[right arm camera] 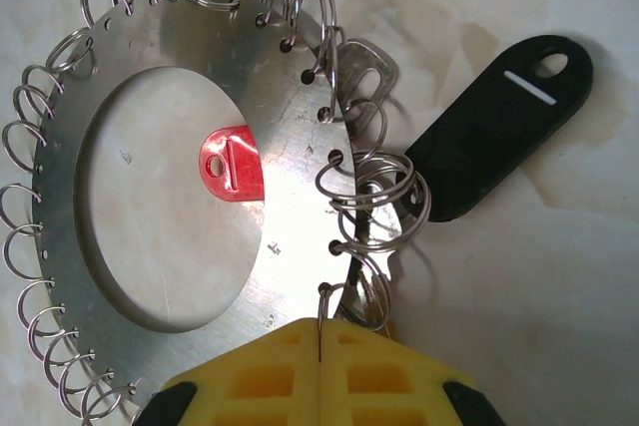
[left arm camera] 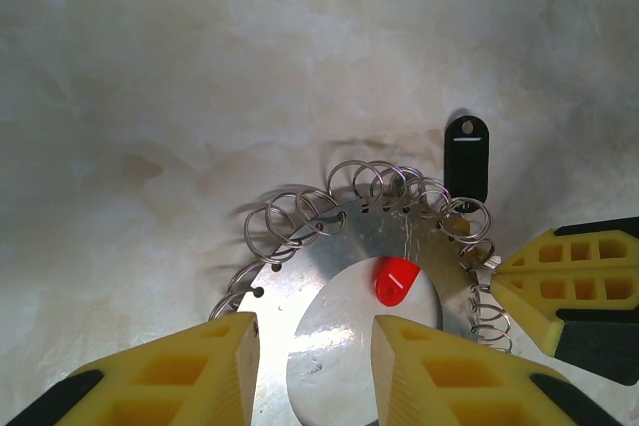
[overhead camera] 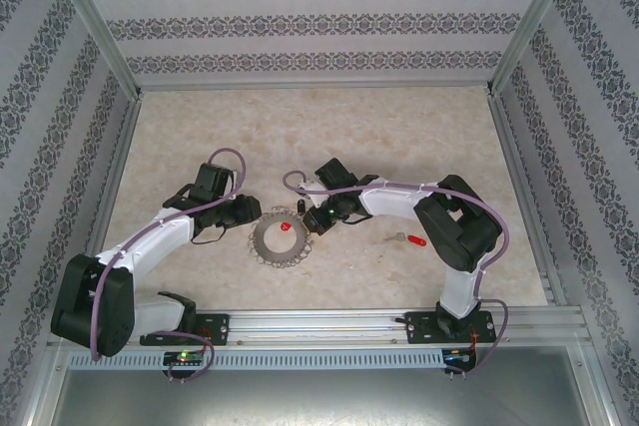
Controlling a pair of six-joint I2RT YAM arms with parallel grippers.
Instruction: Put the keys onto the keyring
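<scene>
Keyring [overhead camera: 264, 243] flat on table [overhead camera: 200, 127], centre | red key [right arm camera: 232, 165] loose in its hole, unthreaded | right gripper [right arm camera: 319, 341] fingers pressed together, apparently on a rim loop | left gripper [left arm camera: 312, 336] fingers part-spread above keyring, empty | step: opening loop; next: feed key's eye on.

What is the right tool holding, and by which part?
The right tool is shut on the keyring, pinching one small wire loop on its outer rim, next to the black tag.
</scene>
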